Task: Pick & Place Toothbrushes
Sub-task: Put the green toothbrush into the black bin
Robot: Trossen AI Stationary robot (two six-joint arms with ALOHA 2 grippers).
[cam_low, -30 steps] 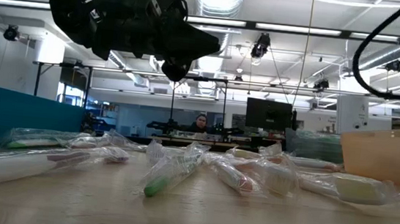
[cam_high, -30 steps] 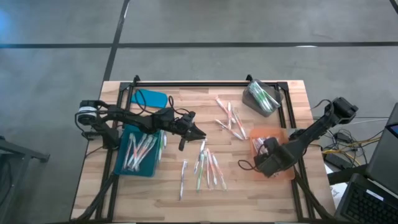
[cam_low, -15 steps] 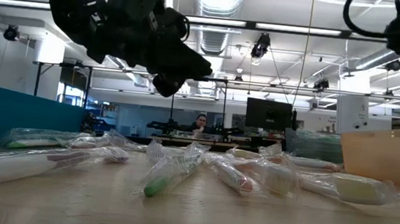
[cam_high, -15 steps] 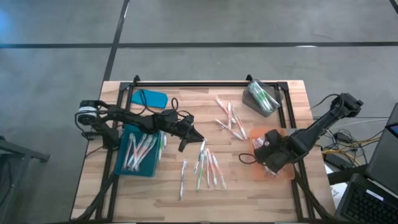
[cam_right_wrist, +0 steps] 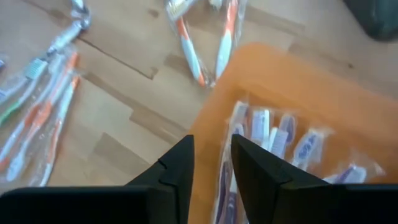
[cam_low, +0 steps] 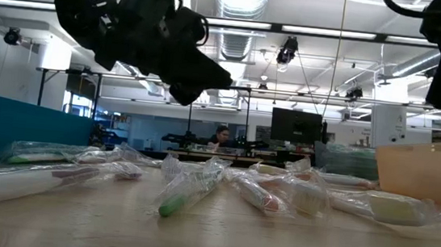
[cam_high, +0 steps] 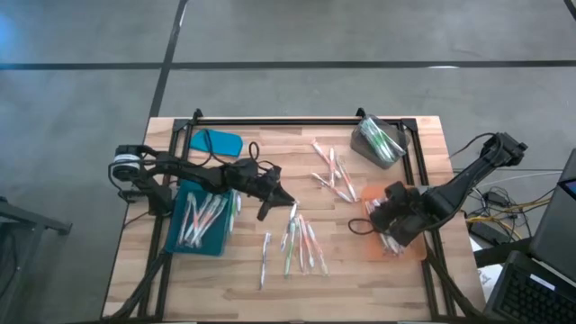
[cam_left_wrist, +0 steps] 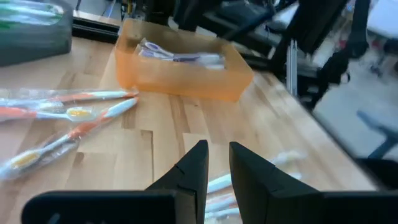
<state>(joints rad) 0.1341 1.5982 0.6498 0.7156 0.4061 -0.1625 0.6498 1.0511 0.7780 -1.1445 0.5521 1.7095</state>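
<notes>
- Left gripper [cam_high: 286,200] hovers above the table [cam_high: 270,144], mid-board, pointing at the loose brushes [cam_high: 301,243]. Fingers [cam_left_wrist: 196,168] stand a narrow slit apart, nothing between them.
- In the low view that gripper [cam_low: 201,77] hangs clear of the wood, over wrapped brushes [cam_low: 190,189] lying flat in crinkled plastic.
- Right gripper [cam_high: 382,216] sits over the orange tray [cam_high: 409,252] at the table's right side, at the tray's near-centre edge. Its fingers [cam_right_wrist: 180,165] show a small gap, nothing pinched.
- Right wrist view: the orange tray [cam_right_wrist: 298,87] holds wrapped brushes with purple parts [cam_right_wrist: 273,140]; orange-handled ones [cam_right_wrist: 205,43] lie on the wood just outside its rim.
- Another loose group [cam_high: 335,175] lies between the centre pile and the grey bin [cam_high: 378,139] at the far right corner; green-handled brushes are in that bin.
- Teal tray [cam_high: 202,220] on the left holds several brushes; a blue cloth [cam_high: 216,142] lies beyond it.
- Left wrist view: orange tray [cam_left_wrist: 180,71] ahead, orange-striped brushes [cam_left_wrist: 68,115] on the wood beside it.
- A person [cam_low: 221,134] sits far back in the room.
</notes>
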